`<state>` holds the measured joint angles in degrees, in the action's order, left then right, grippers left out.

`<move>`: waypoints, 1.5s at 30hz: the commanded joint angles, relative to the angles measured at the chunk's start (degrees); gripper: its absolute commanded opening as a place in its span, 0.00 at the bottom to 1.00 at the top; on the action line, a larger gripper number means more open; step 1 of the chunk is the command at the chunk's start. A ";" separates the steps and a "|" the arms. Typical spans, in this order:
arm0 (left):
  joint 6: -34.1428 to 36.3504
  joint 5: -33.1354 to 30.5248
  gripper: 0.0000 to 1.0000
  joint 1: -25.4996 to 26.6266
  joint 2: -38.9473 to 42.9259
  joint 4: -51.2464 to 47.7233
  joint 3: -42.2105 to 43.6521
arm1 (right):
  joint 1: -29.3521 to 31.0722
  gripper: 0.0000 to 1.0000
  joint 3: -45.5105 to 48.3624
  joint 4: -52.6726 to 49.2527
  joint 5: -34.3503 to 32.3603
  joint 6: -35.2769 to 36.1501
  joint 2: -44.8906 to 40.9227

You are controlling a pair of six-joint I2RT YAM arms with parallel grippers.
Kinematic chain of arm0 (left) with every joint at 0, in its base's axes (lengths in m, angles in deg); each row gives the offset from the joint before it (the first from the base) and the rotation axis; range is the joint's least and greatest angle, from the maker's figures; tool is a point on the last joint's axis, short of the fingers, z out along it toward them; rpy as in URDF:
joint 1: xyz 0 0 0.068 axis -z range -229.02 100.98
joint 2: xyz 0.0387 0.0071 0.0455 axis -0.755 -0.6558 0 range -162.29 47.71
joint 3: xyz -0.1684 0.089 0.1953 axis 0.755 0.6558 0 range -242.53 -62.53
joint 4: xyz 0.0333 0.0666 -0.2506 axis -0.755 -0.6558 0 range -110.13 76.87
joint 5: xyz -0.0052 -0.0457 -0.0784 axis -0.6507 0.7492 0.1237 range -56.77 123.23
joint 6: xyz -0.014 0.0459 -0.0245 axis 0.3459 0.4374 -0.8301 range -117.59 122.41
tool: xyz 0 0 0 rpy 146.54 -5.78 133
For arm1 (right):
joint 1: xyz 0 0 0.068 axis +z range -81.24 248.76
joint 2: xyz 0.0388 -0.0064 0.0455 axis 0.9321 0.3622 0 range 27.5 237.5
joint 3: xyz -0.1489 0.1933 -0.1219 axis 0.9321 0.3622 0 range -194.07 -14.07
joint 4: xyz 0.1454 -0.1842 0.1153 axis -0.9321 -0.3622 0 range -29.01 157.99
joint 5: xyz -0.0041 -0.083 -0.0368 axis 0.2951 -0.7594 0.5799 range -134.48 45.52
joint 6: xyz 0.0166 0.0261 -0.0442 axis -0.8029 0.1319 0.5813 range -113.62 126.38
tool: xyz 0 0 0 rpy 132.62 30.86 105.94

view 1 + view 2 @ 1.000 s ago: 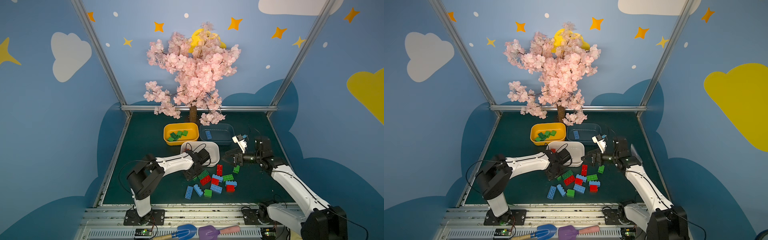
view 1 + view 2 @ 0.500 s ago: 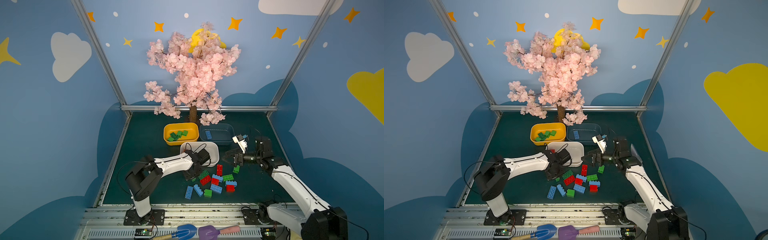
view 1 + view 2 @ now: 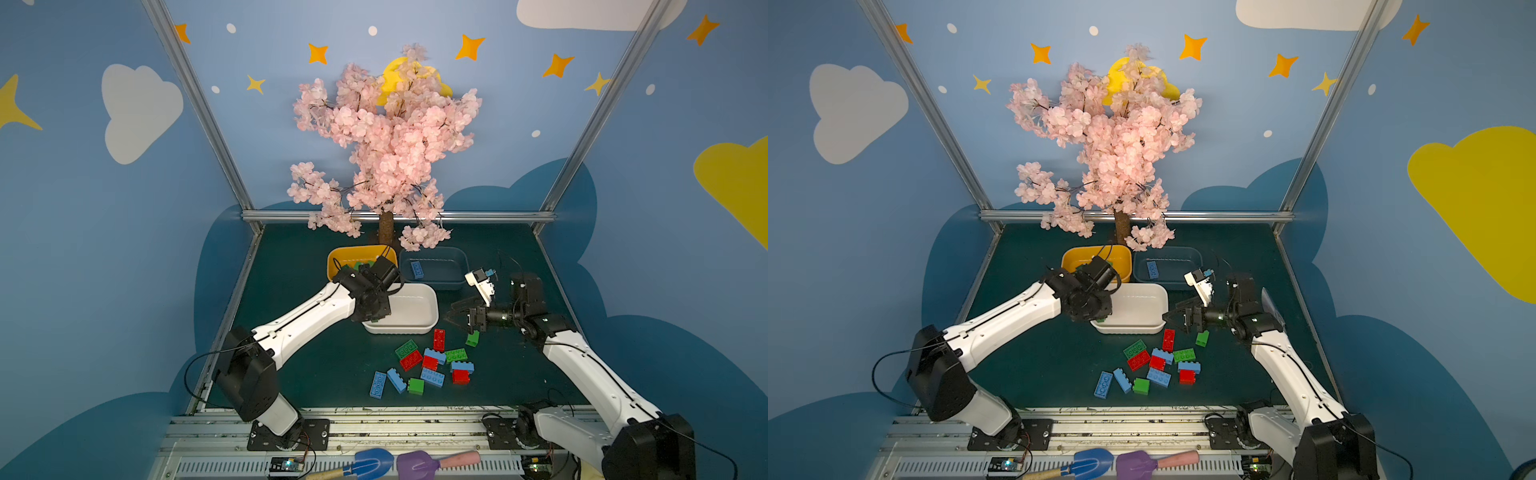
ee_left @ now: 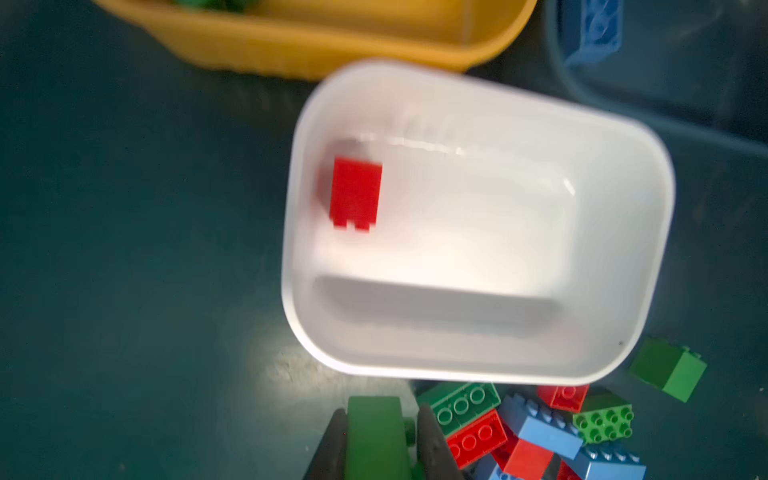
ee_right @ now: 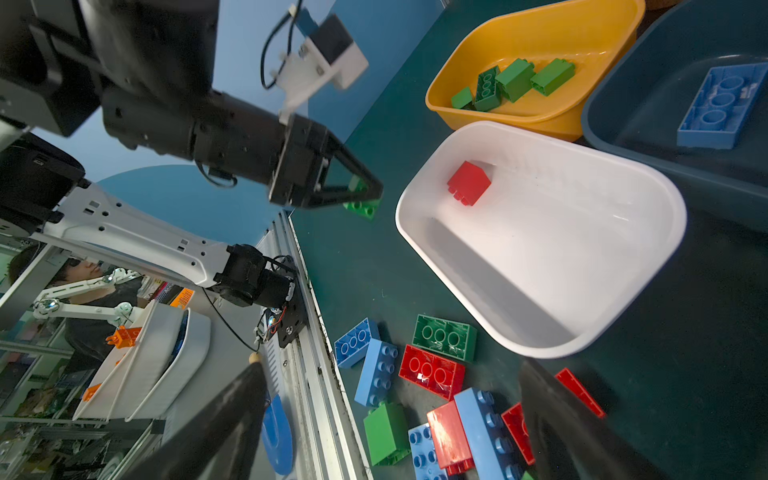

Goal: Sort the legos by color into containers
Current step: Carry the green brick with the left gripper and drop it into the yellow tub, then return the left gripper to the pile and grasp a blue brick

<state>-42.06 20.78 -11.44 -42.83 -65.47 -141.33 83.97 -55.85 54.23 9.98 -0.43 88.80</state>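
Clamping green lego (image 4: 374,440): left end effector (image 4: 381,415)

Bricks partly sorted into three tubs

Green bricks (image 5: 515,79) lie in the yellow tub (image 3: 353,250), one blue brick (image 3: 417,269) in the dark blue tub (image 3: 453,283) and one red brick (image 5: 468,183) in the white tub (image 3: 419,328). A mixed pile (image 3: 432,365) lies loose on the counter (image 3: 316,357), and a lone green brick (image 4: 376,436) is pinched just beside the white tub.

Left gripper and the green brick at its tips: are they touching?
Touching. The left wrist view shows the left gripper shut on the green brick, fingers against its sides.
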 commanded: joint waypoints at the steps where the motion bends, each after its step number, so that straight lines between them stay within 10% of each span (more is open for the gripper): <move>1: 16.35 -0.39 0.20 -5.41 -1.51 2.50 -3.20 | -0.17 0.93 -0.06 1.99 0.23 -0.72 -0.30; 10: 28.56 4.32 0.21 -15.56 -18.62 8.83 -19.37 | 0.13 0.93 -1.09 4.12 0.67 -1.84 1.63; 25: 31.90 2.62 0.23 -17.68 -43.85 -1.44 -44.54 | 0.72 0.92 -1.11 5.15 0.48 -1.70 4.37; 45: 35.15 9.87 0.69 -17.52 -30.16 -6.25 -34.35 | 1.22 0.93 -2.71 3.70 1.01 -1.14 5.25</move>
<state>-6.17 26.62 -28.81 -77.95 -69.67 -177.85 84.80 -56.94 58.71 10.31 -2.31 95.01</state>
